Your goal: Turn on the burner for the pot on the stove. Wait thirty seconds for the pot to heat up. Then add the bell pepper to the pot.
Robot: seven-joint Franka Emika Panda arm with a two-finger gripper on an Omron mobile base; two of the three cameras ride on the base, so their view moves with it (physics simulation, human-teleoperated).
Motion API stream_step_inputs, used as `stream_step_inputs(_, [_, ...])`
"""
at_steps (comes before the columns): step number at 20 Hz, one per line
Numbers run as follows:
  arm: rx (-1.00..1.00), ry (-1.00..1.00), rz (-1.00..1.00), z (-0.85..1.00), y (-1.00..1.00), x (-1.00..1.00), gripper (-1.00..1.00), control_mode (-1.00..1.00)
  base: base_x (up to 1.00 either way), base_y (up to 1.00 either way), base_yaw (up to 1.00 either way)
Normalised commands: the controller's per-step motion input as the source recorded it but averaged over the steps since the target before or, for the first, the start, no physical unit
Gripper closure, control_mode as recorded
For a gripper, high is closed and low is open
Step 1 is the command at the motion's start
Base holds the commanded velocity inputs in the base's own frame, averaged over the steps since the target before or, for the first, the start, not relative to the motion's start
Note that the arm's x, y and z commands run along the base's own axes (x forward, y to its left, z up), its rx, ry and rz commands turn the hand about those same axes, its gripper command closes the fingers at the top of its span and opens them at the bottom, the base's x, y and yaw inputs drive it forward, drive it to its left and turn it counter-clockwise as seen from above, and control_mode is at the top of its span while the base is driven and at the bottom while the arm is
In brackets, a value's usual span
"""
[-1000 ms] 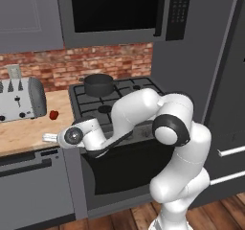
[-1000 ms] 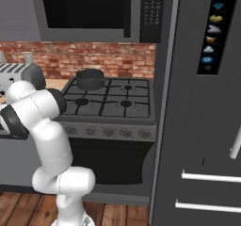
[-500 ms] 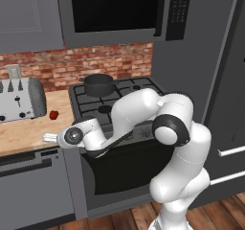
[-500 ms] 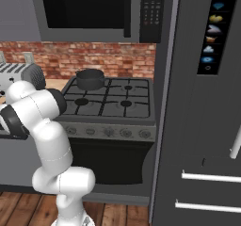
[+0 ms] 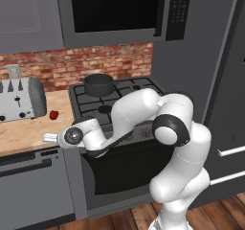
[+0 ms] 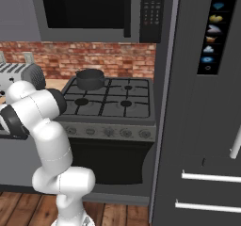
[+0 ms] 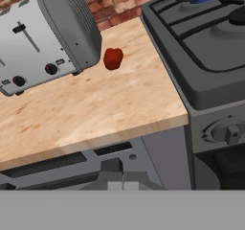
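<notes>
On the wooden counter (image 7: 95, 104) left of the stove (image 5: 119, 104), the bell pepper (image 7: 113, 58) lies untouched, just beside the toaster (image 7: 43, 37) at the toaster's three o'clock in the hand view, and well apart from the pot (image 5: 98, 84); in the left base view the same pepper sits at about nine o'clock from the pot, with a stretch of counter and grate between them. The pot stands on the rear left burner (image 6: 90, 84); a small patch of blue shows under it at the top of the hand view, which may be flame, so I judge the burner is probably lit, though the knobs are too small to read; whether the waiting is over cannot be told. What plainly remains is the pepper: it is not yet gripped, lifted or dropped in the pot.

The arm folds low and reaches out to its left, forearm running along the stove front, wrist at the counter's front edge; the gripper (image 7: 118, 176) sits at about counter level, aimed across the counter toward the pepper at roughly twelve o'clock; its fingertips are pressed together with nothing between them, so it must open before any grasp.
</notes>
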Motion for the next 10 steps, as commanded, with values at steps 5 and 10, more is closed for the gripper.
stream_step_inputs(5, [0.0, 0.0, 0.0, 0.0, 0.0, 0.0, 1.0, -1.0, 0.0, 0.0, 0.0])
stream_step_inputs(10, [0.0, 0.0, 0.0, 0.0, 0.0, 0.0, 1.0, -1.0, 0.0, 0.0, 0.0])
